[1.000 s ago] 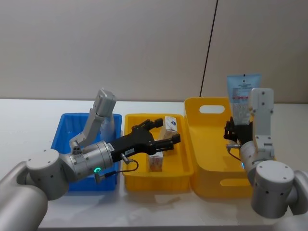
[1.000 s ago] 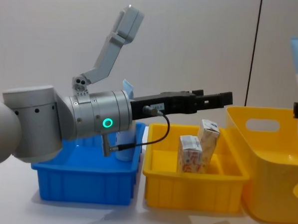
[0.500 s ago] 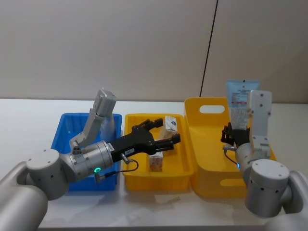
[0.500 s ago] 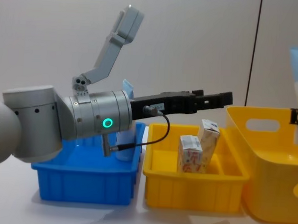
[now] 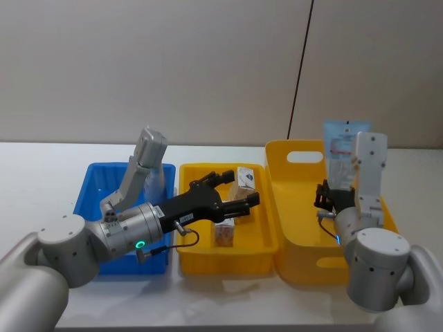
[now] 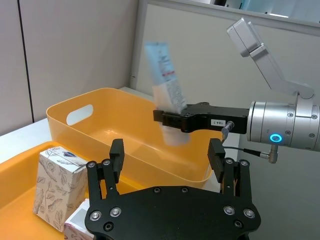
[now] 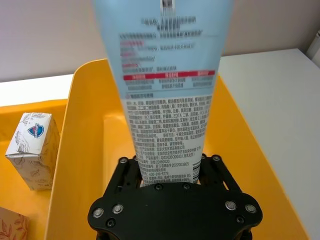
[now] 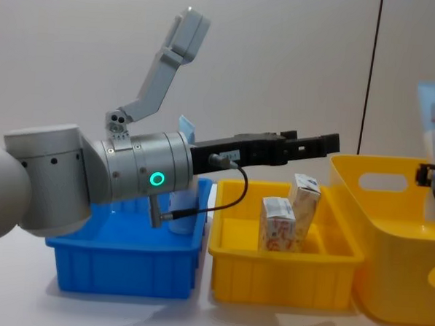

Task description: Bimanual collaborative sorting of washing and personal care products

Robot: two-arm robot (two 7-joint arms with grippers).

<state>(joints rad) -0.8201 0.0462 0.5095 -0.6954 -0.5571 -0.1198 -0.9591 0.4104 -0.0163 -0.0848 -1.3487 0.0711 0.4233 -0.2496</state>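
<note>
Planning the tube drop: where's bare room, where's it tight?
Bare: inside the big yellow tub, beneath the tube in the right gripper; left half of the middle tray, between wall and cartons. Tight: its right half, cartons under the open left gripper. The blue bin has another tube in its back corner.

I count 2 tubes (held tube [image 5: 344, 146], binned tube [image 5: 163, 181]), 2 cartons (rear carton [image 5: 245, 177], front carton [image 5: 223, 235]), 3 bins: blue bin [image 5: 93, 181], sm. yellow bin [image 5: 221, 261], lg. yellow bin [image 5: 294, 207].
</note>
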